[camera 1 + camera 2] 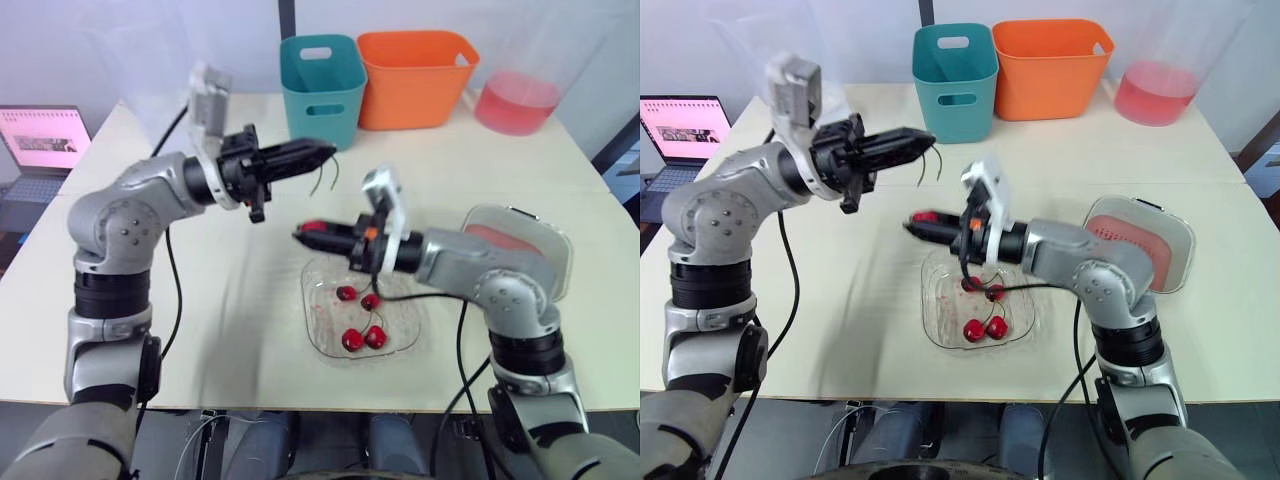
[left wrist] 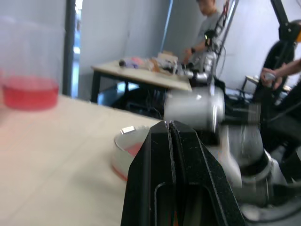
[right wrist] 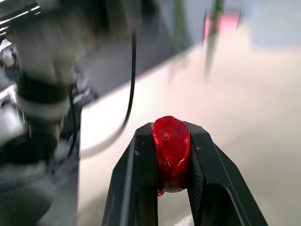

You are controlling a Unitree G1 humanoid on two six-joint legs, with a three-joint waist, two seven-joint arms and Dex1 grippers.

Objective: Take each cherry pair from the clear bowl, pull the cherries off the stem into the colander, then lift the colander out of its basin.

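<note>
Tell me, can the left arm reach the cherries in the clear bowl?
Probably not: the left end effector is shut on a stem, and the right end effector, gripping a cherry, hangs between it and the bowl.

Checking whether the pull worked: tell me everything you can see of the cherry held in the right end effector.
The glossy red round cherry is clamped between the right end effector's two black fingers, touching both, held in the air near the clear plastic bowl. A small dimple shows; no stem is visible.
</note>
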